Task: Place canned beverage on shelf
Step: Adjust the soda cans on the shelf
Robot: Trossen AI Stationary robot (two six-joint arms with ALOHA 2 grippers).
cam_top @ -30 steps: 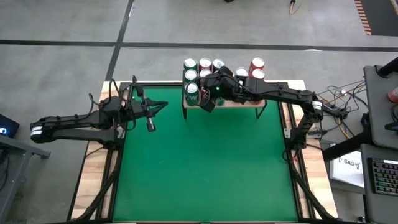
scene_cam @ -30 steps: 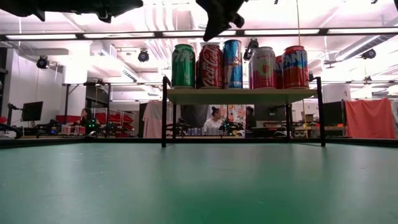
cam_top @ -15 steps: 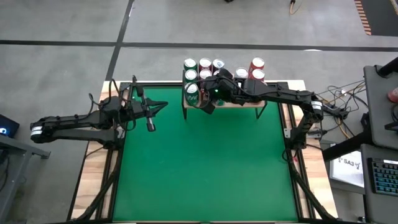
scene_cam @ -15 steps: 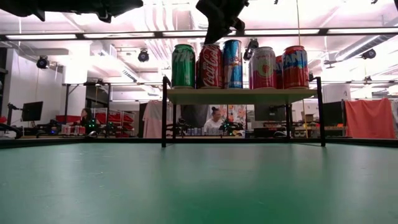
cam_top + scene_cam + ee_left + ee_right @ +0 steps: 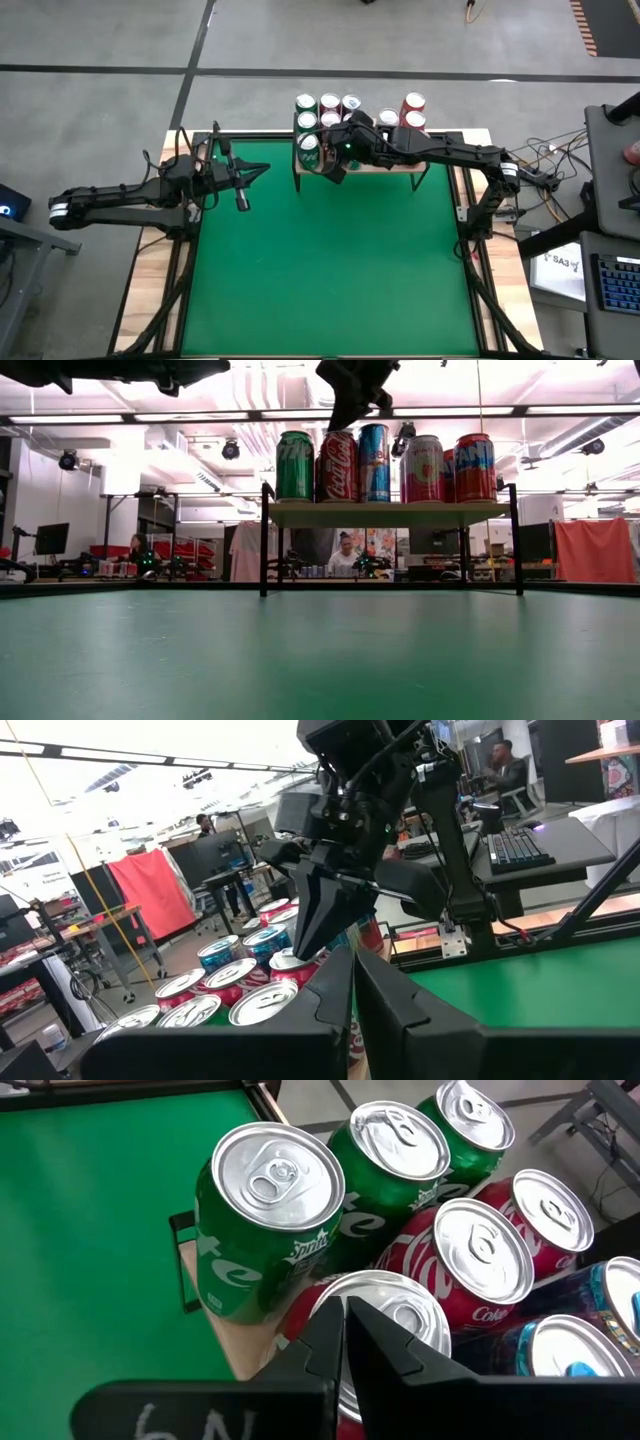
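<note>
Little had moved in a second: right gripper (image 5: 335,165), fingers together, hovered above the red can (image 5: 385,1320) at the shelf (image 5: 385,514) front edge (placement seemingly done), retreat next.

Both arms are dark, jointed tubes with 2 slim black fingers each. The left arm (image 5: 130,195) has a white band at its elbow; the right arm (image 5: 450,152) has one near its elbow, with loose cables.
</note>
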